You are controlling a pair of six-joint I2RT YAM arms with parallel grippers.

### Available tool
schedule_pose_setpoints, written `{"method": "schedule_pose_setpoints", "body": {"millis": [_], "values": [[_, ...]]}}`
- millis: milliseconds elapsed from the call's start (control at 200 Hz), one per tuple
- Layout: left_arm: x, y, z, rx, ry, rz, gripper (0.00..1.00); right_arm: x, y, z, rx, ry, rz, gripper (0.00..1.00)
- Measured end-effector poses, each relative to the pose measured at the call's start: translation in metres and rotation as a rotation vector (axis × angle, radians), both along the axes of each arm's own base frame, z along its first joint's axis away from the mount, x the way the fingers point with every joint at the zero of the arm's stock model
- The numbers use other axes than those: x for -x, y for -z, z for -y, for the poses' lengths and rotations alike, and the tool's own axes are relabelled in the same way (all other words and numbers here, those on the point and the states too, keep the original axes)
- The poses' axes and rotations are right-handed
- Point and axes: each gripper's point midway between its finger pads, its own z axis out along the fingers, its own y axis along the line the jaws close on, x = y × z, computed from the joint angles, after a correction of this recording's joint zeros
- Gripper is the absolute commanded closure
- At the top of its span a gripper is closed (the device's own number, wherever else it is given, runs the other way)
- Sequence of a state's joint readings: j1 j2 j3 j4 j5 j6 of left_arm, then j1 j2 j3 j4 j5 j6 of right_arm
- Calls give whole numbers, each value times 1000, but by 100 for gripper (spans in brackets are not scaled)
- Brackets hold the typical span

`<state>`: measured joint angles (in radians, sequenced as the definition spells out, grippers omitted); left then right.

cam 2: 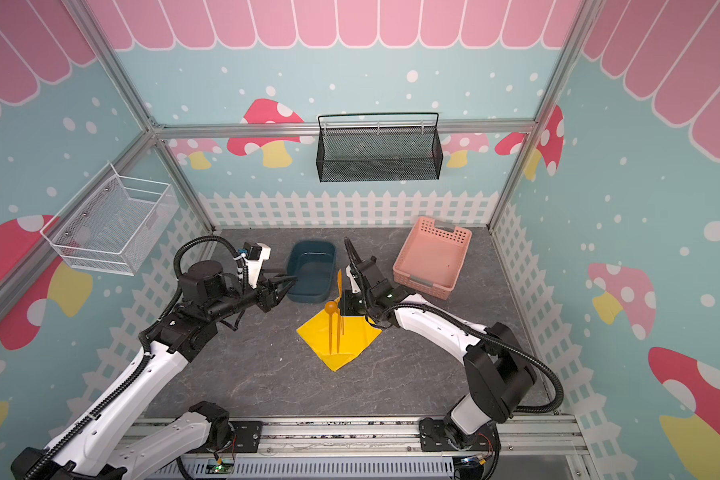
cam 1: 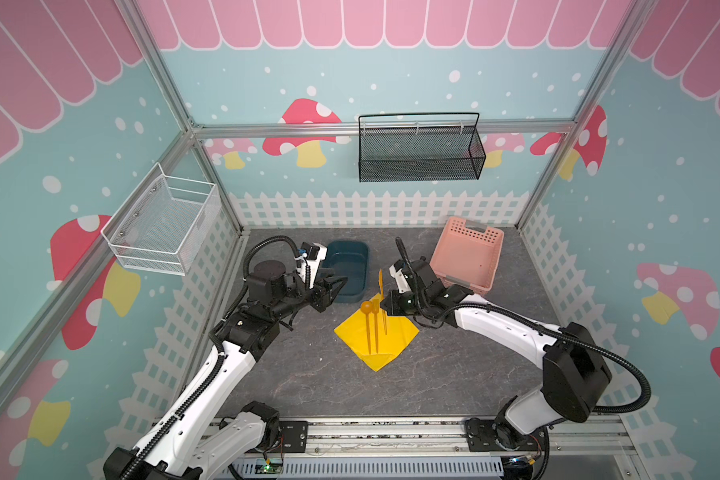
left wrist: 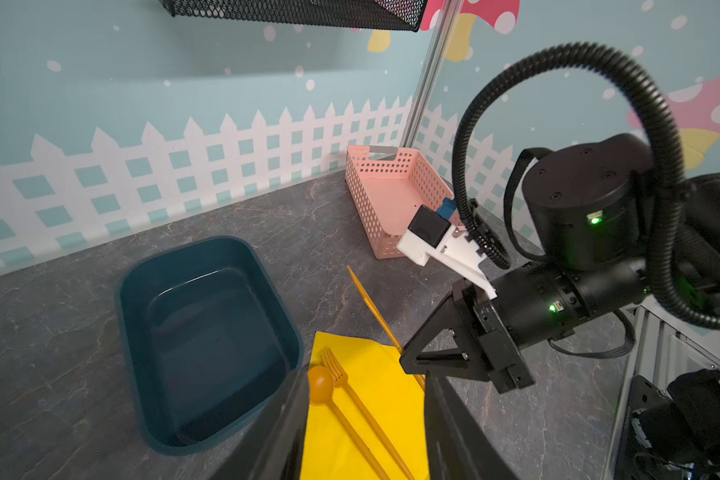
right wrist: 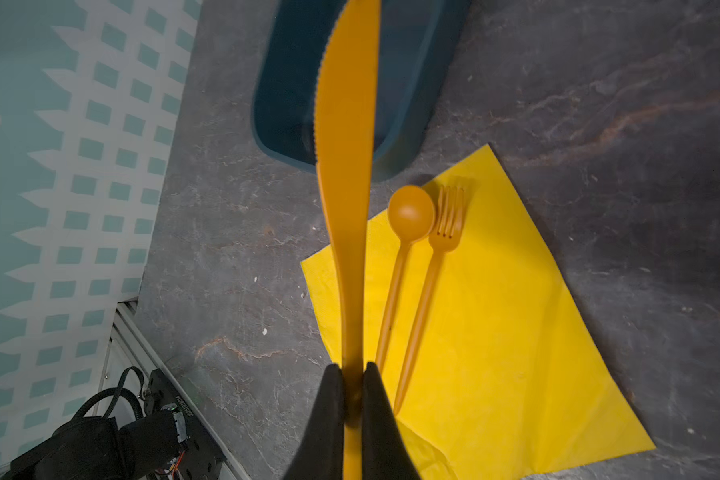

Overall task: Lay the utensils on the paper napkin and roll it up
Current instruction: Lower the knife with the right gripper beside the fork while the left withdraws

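Paper napkin (cam 1: 400,337), bright yellow, lies flat near the middle of the grey table (cam 1: 308,382), turned like a diamond with its corners toward 12, 3, 6 and 9 o'clock. On it the spoon (cam 1: 368,328) and the fork (cam 1: 376,330) rest side by side. Their heads point to 12 o'clock, with the spoon on the 9 o'clock side of the fork. The spoon's round bowl sits right at the sheet's 11 o'clock edge.

The knife (cam 1: 380,282) is off the sheet. The right gripper (right wrist: 353,370) is clamped on its handle, fingers pressed to both narrow edges. The serrated blade rises at a tilt toward 12 o'clock above the sheet's 12 o'clock corner. In both top views a short length of handle shows below the gripper, just at 3 o'clock of the fork. Whether that end touches the paper I cannot tell.

The left gripper (cam 1: 341,282) hangs at 10 o'clock of the sheet with its fingers parted and nothing between them. It is clear of the paper and the cutlery.

A dark blue tub (cam 1: 348,266) stands just beside the sheet at 11 o'clock, and the left gripper's tips reach over its near rim in both top views. A pink perforated basket (cam 1: 466,257) stands at 2 o'clock, apart from the sheet and behind the right arm's wrist.
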<state>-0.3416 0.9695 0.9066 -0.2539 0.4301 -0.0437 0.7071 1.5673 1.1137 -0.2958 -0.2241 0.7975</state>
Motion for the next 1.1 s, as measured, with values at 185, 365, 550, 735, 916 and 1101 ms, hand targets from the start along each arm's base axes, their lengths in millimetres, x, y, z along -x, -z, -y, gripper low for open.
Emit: {"method": "schedule_pose_setpoints", "body": {"millis": [185,365,550,735,916,1101], "values": [[-7,12,-10,-34,-74,-23,53,3,33,3,47,41,-105,100],[-12,21,-20,-87,-156,-37,53,10,78,6,132,66,-225,100],[-12,27,-22,-127,-188,-37,52,12,97,5,198,83,-284,100],[-13,30,-25,-156,-211,-32,52,4,94,3,216,112,-283,100],[-8,31,-20,-172,-200,-26,51,2,99,5,235,129,-295,100],[-6,30,-19,-184,-204,-17,51,2,107,5,258,138,-308,100]]}}
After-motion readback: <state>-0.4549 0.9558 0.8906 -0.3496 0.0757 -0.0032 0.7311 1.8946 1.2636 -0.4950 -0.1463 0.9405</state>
